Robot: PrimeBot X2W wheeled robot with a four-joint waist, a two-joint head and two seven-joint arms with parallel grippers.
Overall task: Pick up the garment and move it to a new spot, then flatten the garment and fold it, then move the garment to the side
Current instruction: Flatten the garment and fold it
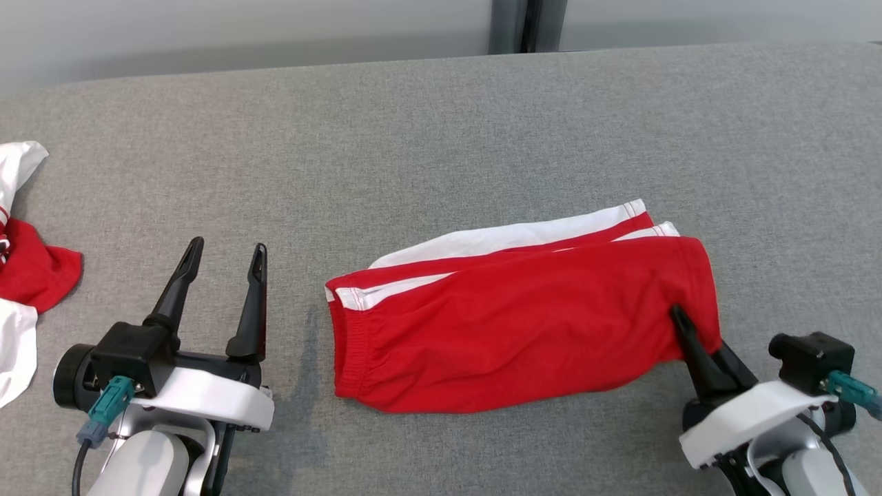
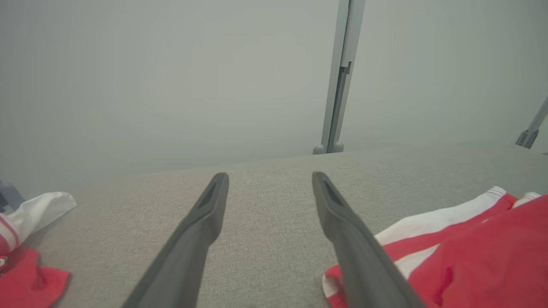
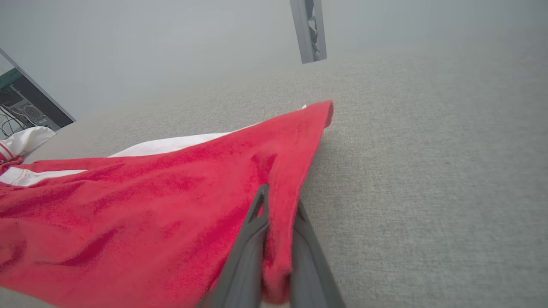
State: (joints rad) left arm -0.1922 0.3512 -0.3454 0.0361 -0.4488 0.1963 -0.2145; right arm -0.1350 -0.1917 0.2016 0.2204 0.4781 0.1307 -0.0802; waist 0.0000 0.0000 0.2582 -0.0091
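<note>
Head view shows the red shorts, white-striped, lying folded lengthwise on the grey table, a little right of centre, with the waistband toward the robot's left and the leg hems toward its right. The right end effector is clamped on the near hem corner. In the right wrist view its two fingers pinch a ridge of red fabric between them, and the cloth rises slightly there while the rest lies flat. Gripping an outer corner rather than the middle probably gives a handle for either folding the leg end over toward the waistband or dragging the stack sideways without undoing the fold; which one is meant I cannot tell. The left end effector sits with its fingers spread wide, just beside the waistband but not touching it, likely ready to take that end. A second red-and-white cloth lies well apart at the table's left edge.
</note>
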